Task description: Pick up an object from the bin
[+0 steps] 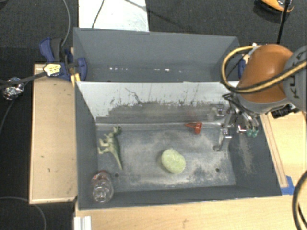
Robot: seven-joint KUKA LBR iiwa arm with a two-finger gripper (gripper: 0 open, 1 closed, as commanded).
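Note:
My gripper (221, 140) hangs at the right side of the bin, low above the floor. To its left, against the back wall, lies a small red cone-shaped piece (194, 127), apart from the gripper. A pale green rounded lump (173, 161) rests on the floor in the middle, lower left of the gripper.
A green toy dinosaur (111, 145) lies at the left side of the bin. A clear plastic bottle (101, 186) sits in the front left corner. The arm with its orange cover reaches in over the right wall.

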